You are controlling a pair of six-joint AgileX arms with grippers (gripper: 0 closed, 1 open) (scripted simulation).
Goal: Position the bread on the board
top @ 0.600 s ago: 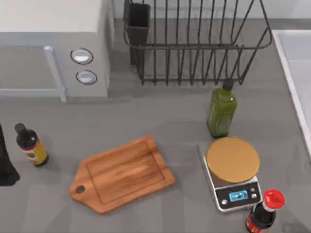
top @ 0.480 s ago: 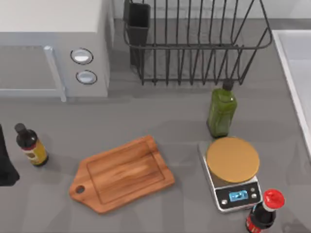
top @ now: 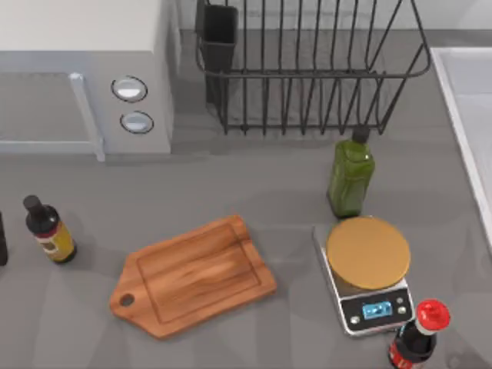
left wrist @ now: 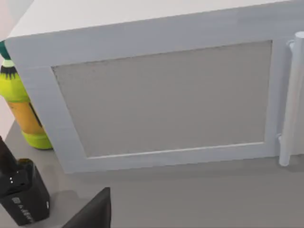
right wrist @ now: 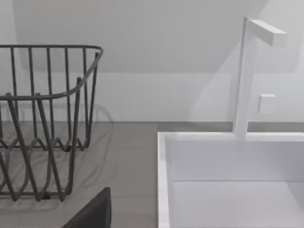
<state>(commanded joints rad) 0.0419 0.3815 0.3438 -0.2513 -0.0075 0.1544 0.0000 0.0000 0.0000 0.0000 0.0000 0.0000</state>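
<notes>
Grey desk surface carries the board, which lies flat in the lower middle, set at a slant. Its handle with the hole points to the lower left, and its top face is bare.

Left of the board stands a small dark bottle with a yellow label, upright, apart from the board. To the right stands a kitchen scale with a round tan plate, near the board but not touching. A green bottle stands just behind the scale and a red-capped dark bottle just in front of it. Farther back are a white microwave at the left, a black wire dish rack in the middle and a white sink at the right edge.

Left arm sits at the desk's left edge. The left pincer faces the microwave door, with a yellow-green bottle beside the microwave; its state cannot be told. The right pincer faces the sink and a white faucet, with the rack alongside; its state likewise cannot be told.
</notes>
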